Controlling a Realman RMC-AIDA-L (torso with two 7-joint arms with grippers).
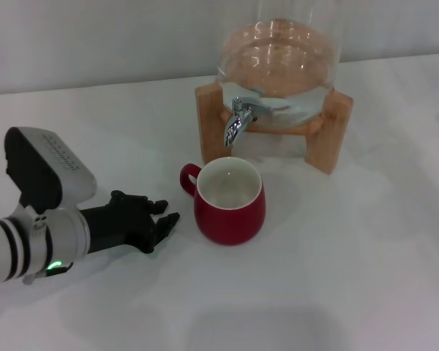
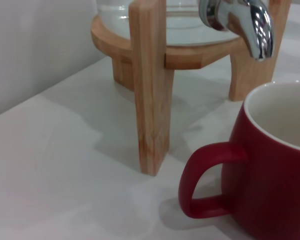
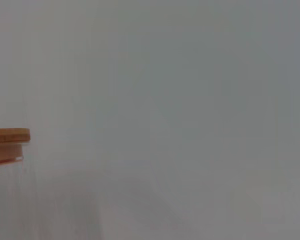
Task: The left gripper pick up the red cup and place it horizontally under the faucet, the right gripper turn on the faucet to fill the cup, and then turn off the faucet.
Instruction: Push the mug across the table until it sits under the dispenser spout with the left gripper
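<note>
The red cup (image 1: 229, 201) stands upright on the white table, right below the spout of the chrome faucet (image 1: 238, 121). Its loop handle points toward my left gripper (image 1: 163, 219). That gripper rests low over the table just left of the cup, open, holding nothing and a short gap away from the handle. The left wrist view shows the red cup (image 2: 270, 165) with its handle close up and the faucet (image 2: 250, 25) above its white rim. My right gripper is out of view.
The faucet is fitted to a clear glass jar (image 1: 278, 58) holding water, set on a wooden stand (image 1: 329, 139) at the back. A stand leg (image 2: 150, 90) is close beside the cup handle. The right wrist view shows only part of the wooden stand (image 3: 7, 136) and grey wall.
</note>
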